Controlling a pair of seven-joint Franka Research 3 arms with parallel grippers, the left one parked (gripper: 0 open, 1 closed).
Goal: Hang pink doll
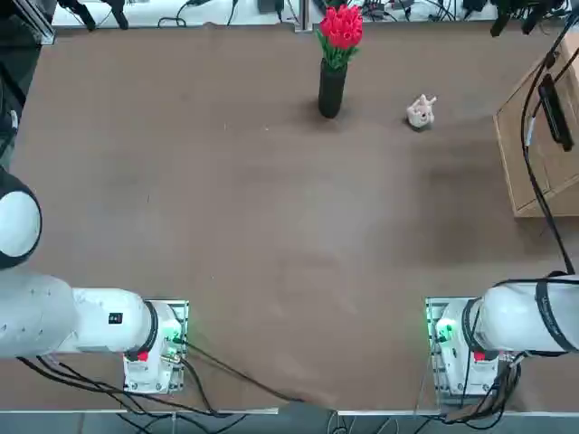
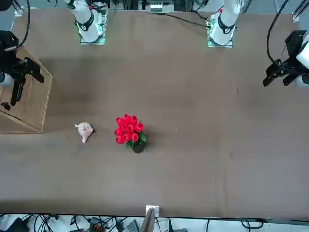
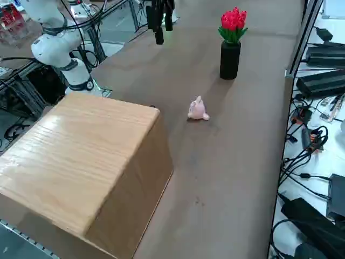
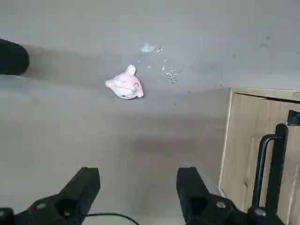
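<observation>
The pink doll (image 1: 421,111), a tiny pale pink plush, lies on the brown table right of the black vase. The doll (image 2: 84,129) lies on the table in the front view. It also shows in the side view as the doll (image 3: 198,110) and in the wrist view as the doll (image 4: 125,85). My right gripper (image 4: 138,187) is open with nothing between its fingers. The gripper (image 1: 554,113) hovers beside the wooden box at the table's right side, apart from the doll and well above the table. From the front, the gripper (image 2: 17,92) only seems to hang above that box.
A black vase (image 1: 332,88) with red tulips (image 3: 233,20) stands at the far middle of the table. The wooden box (image 3: 81,162) sits at the right edge, with a black bar (image 4: 269,159) standing on it. Cables lie beyond the far edge.
</observation>
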